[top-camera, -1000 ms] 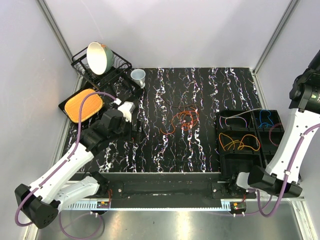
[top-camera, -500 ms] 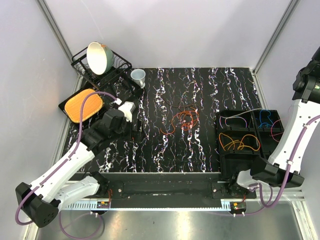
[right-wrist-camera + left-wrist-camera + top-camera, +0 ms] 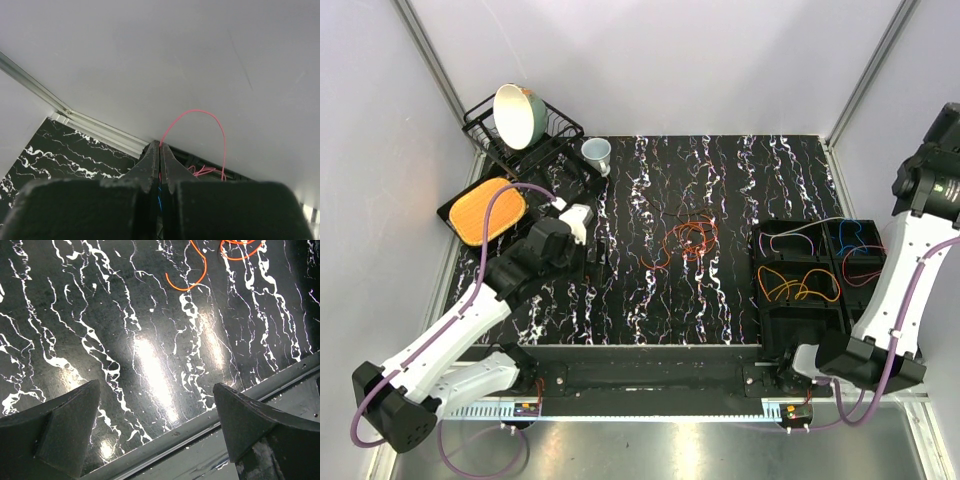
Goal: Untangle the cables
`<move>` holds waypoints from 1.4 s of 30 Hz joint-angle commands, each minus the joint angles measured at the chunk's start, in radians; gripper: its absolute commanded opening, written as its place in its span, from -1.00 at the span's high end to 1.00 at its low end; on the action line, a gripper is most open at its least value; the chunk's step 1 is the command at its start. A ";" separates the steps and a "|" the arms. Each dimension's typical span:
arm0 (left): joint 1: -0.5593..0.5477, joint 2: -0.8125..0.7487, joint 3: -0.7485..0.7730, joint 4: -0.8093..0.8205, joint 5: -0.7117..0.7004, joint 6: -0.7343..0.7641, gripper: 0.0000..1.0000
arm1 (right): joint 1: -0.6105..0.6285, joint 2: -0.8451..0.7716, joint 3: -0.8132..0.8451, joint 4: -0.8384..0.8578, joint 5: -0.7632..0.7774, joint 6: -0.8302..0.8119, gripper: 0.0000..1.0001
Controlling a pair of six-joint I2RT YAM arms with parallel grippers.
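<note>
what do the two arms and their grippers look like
The left arm and right arm have white shells, black joints and bases, and a thick purple hose along each. The left gripper has dark blunt wedge fingers; the right gripper's taper to thin tips.

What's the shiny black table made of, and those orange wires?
The table looks like glossy black marble-patterned laminate or stone: white veins, bright glare spots. The orange wires seem plastic-coated: smooth, bright, bending in loose loops.
</note>
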 commanded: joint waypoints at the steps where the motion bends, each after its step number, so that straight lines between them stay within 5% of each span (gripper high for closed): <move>1: -0.021 0.005 0.000 0.032 -0.012 0.012 -0.97 | -0.006 -0.088 -0.122 0.006 0.039 0.115 1.00; 9: -0.056 0.013 0.000 0.029 -0.021 0.013 -0.97 | -0.020 -0.123 -0.337 0.012 0.042 0.270 1.00; 26: -0.061 0.010 0.003 0.030 -0.022 0.013 -0.97 | -0.024 -0.107 -0.362 0.046 0.003 0.255 0.98; 29: -0.059 0.010 0.003 0.029 -0.022 0.013 -0.97 | -0.027 -0.130 -0.379 0.048 0.025 0.278 0.23; 31: -0.061 0.011 0.005 0.027 -0.022 0.015 -0.97 | -0.029 -0.146 -0.382 0.060 0.005 0.284 -0.53; 32: -0.059 0.011 0.005 0.029 -0.045 0.013 -0.98 | -0.029 -0.146 -0.377 0.061 -0.001 0.284 -0.70; 34: -0.059 0.011 0.005 0.029 -0.045 0.016 -0.97 | -0.029 -0.143 -0.371 0.060 -0.027 0.286 -0.83; 42: -0.061 0.014 0.005 0.029 -0.047 0.013 -0.97 | -0.029 -0.156 -0.360 0.066 -0.146 0.298 -0.84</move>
